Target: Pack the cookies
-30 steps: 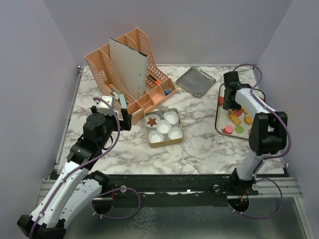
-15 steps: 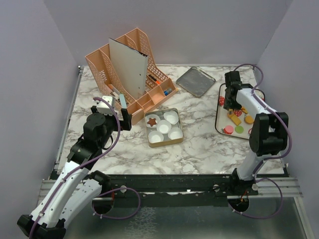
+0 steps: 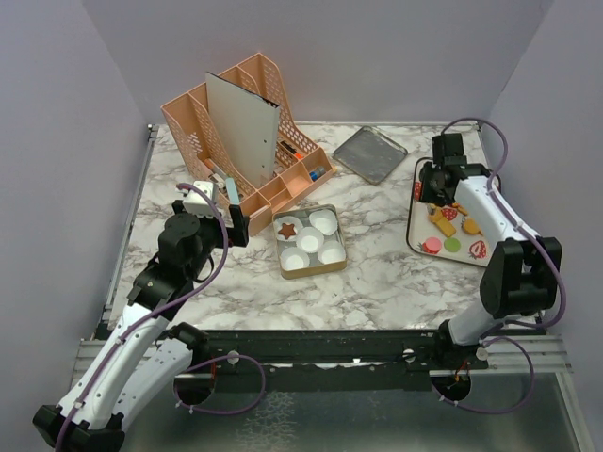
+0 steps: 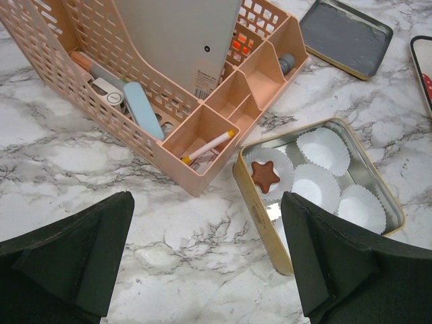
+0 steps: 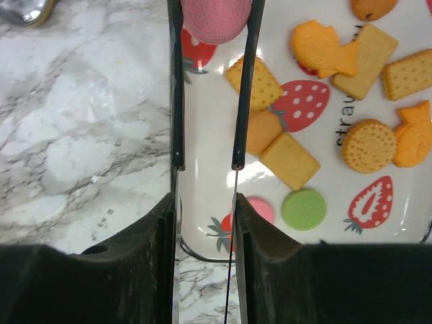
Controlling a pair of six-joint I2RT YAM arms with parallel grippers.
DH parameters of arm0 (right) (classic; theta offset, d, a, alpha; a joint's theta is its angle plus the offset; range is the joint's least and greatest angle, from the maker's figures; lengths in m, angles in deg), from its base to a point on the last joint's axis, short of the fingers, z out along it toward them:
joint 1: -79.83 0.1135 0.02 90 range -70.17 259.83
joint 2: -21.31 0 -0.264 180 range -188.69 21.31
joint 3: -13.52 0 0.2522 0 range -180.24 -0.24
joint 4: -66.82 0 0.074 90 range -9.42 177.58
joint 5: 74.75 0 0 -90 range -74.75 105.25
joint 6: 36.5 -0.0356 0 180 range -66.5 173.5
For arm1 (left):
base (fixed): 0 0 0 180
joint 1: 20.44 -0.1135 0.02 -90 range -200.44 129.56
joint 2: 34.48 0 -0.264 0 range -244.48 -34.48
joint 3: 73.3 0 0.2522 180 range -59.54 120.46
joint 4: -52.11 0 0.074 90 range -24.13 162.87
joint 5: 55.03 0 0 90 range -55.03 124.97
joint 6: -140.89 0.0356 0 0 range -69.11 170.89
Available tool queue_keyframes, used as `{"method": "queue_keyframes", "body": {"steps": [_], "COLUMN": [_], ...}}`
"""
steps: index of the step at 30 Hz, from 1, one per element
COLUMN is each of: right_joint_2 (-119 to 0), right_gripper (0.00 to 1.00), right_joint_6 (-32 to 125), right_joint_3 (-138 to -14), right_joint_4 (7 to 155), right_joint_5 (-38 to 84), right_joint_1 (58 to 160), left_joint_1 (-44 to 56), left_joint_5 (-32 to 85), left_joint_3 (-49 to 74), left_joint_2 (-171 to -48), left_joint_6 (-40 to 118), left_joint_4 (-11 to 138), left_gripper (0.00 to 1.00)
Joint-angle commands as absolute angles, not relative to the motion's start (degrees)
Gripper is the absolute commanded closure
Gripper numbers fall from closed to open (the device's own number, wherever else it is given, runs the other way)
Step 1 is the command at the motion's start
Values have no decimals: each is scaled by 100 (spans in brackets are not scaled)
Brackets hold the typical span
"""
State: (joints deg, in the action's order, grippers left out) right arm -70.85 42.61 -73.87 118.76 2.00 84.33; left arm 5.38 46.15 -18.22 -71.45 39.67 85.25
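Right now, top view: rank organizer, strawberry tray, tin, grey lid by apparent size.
1. Organizer
2. Strawberry tray
3. Tin and grey lid: look alike, lid farther away, unranked

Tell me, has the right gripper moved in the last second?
Yes. The right gripper, clamped on a pink round cookie, has lifted slightly.
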Motion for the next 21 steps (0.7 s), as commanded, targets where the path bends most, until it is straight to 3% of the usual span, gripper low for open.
{"method": "queue_keyframes", "body": {"steps": [1, 21], "right_joint_2": [-6625, -5662], "right_gripper": [80, 80], "right_joint_6": [4279, 4217], "right_joint_3": [-7138, -6643], "right_joint_4": [11554, 11612], "right_joint_5": [835, 916], "right_joint_1": [8684, 11488], "left_joint_1": [449, 147], "left_joint_5": [4662, 4376], "left_joint_3": [-1928, -1913], "left_joint_2": [-7162, -7223], "left_joint_6": [4035, 3990], "left_joint_4": [8442, 8420], "left_gripper": [1, 1]}}
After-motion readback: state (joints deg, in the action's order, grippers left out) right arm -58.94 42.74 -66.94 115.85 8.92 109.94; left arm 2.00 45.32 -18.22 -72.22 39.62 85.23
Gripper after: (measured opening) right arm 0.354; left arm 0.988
